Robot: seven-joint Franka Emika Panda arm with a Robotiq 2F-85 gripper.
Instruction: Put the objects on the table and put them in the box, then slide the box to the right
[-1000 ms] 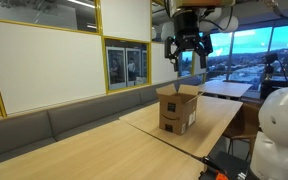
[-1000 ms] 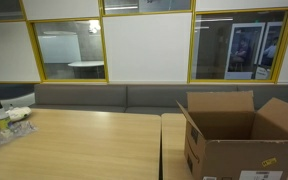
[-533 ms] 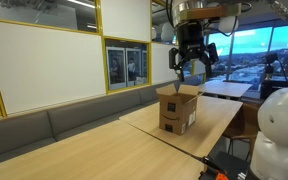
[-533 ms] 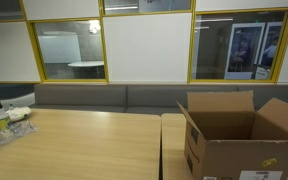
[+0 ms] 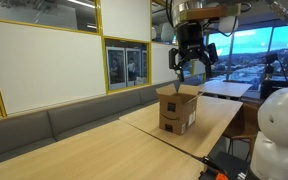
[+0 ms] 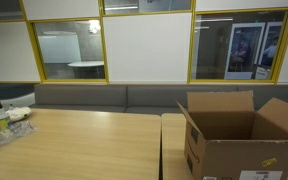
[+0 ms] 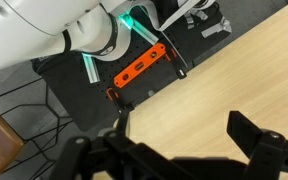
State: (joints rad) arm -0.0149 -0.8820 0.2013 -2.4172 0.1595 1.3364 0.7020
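1. Table (image 5: 94,150): the near stretch of the wooden top is bare in both exterior views. At its left edge in an exterior view lies a small clutter of items (image 6: 4,125), a dark object and what looks like clear wrapping; too small to identify. They are well apart from the box.

2. Box (image 5: 179,108): cardboard, upright, flaps open, standing on the table. Its position matches the earlier pictures in both exterior views. Nothing is visible in the part of its interior (image 6: 229,125) that shows.

3. Hand (image 5: 191,66): hangs to the side of the open box, clear of the flaps. Against the picture of a second ago it sits slightly lower and further toward the window side; against the picture of half a second ago there is no difference. The arm has therefore settled over the table and paused. In the wrist view the hand (image 7: 177,128) has its fingers (image 7: 252,140) spread wide apart with only tabletop showing between them; nothing is held.

4. Assessment: an empty, spread hand parked to the side of the box suggests a placing step is complete or the arm is between steps. The clutter on the table probably remains to be collected. The slide of the box has not begun.

5. Beyond: bench seating and glazed partitions; no bearing on the task.
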